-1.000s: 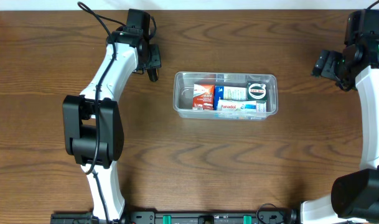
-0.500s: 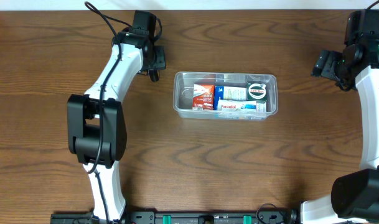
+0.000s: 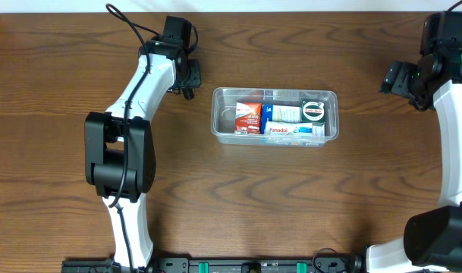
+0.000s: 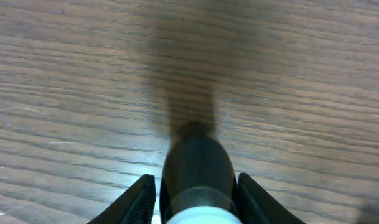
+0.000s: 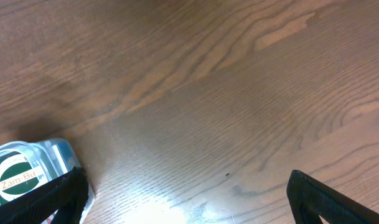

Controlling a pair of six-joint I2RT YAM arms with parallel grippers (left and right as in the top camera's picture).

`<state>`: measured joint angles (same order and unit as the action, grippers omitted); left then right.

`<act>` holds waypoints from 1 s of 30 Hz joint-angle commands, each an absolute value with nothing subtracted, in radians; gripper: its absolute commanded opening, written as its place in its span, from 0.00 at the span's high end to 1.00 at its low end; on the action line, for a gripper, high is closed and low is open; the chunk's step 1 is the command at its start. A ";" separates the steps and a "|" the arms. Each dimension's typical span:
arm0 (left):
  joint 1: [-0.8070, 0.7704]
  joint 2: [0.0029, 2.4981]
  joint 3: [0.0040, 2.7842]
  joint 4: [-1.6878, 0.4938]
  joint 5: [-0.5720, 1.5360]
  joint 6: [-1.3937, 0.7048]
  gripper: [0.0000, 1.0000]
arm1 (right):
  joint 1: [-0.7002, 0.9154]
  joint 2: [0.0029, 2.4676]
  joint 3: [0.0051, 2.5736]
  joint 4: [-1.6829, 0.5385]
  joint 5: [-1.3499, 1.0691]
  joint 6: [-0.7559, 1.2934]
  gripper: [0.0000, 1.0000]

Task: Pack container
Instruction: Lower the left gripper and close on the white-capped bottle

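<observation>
Drift of left hand [image 3: 189,87] (dark-capped item [image 4: 196,162] within)

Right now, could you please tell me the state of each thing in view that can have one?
container: upright, lidless, partly packed, left end bare.
green box: closed, inside the container.
red-and-white box: closed, lying flat in the container.
left gripper: closing on dark cylinder, off the table.
right gripper: open, empty.

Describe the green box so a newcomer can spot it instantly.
Find the clear container in the middle of the wooden table. At its right end, back corner, lies the green box. It is a square box with a round logo, dark-rimmed with a green-and-white label; its neighbours are all rectangular boxes.
</observation>
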<state>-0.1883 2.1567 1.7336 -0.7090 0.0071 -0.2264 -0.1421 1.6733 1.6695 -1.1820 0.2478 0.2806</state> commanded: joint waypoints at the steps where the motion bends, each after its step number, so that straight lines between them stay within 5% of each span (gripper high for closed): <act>1: -0.187 2.168 1.722 -0.717 -0.039 -0.210 0.58 | -0.150 1.675 1.673 -1.182 0.262 0.275 0.01; 12: -0.187 2.168 1.723 -0.717 -0.039 -0.210 0.76 | -0.149 1.675 1.673 -1.182 0.262 0.275 0.01; 30: -0.187 2.078 1.726 -0.758 -0.039 -0.210 0.85 | -0.149 1.675 1.673 -1.182 0.262 0.275 0.01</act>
